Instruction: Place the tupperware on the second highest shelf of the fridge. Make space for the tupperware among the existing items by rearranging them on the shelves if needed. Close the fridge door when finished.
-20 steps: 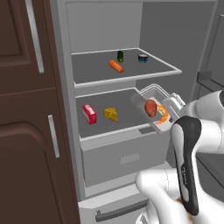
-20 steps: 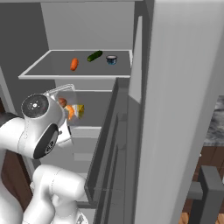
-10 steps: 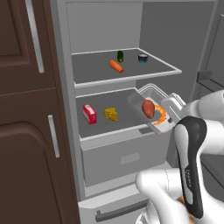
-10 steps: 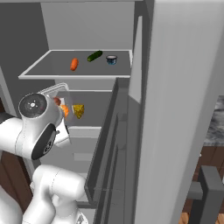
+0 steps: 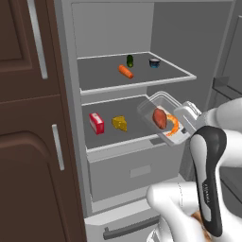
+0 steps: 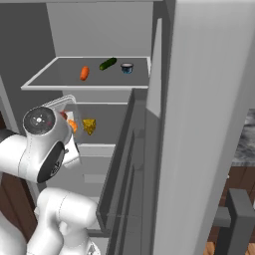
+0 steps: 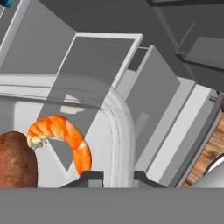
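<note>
Gripping the tupperware (image 7: 118, 131) by its rim, my gripper (image 7: 118, 175) has one dark finger on each side of the clear wall. I hold the box tilted at the front right edge of the lower shelf (image 5: 118, 137) in the open fridge (image 5: 66, 94). Inside it lie a shrimp (image 7: 65, 140) and a reddish-brown potato (image 7: 15, 159). On that shelf sit a red carton (image 5: 96, 123) and a cheese wedge (image 5: 120, 124), well apart from the box. The shelf above carries a carrot (image 5: 125, 71), a cucumber (image 5: 130, 60) and a small blue can (image 5: 154, 62).
</note>
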Motion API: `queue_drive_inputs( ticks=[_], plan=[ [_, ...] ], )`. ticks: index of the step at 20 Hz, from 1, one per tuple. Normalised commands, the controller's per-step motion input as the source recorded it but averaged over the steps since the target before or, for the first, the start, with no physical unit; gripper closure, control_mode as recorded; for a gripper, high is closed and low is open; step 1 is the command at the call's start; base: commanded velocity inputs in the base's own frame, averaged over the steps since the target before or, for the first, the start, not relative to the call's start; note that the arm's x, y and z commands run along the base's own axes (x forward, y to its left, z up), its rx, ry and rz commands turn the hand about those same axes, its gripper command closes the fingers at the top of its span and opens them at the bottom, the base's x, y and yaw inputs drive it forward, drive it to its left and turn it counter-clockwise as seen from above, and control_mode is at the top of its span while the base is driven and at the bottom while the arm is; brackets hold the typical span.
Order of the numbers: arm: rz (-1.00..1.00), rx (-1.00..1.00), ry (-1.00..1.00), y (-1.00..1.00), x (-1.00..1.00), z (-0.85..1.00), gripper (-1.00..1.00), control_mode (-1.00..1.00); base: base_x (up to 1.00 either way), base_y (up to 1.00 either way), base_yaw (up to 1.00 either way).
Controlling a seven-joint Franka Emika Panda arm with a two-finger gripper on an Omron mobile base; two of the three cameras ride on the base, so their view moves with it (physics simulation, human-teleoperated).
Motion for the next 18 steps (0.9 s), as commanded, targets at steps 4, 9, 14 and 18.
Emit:
queue_drive_inputs(
  ticks=[4,9,14,18],
  plan=[
    [0.01,0.00,0.02,0.00,0.03,0.00,1.00,-1.00,0.00,0.00,0.00],
    [0.00,0.00,0.28,-0.05,0.58,-0.09,1.00,-1.00,0.00,0.00,0.00],
    [-0.17,0.10,0.40,-0.47,0.86,-0.29,1.00,-1.00,0.00,0.00,0.00],
    [-0.20,-0.05,0.13,0.05,0.59,-0.23,1.00,-1.00,0.00,0.00,0.00]
  ],
)
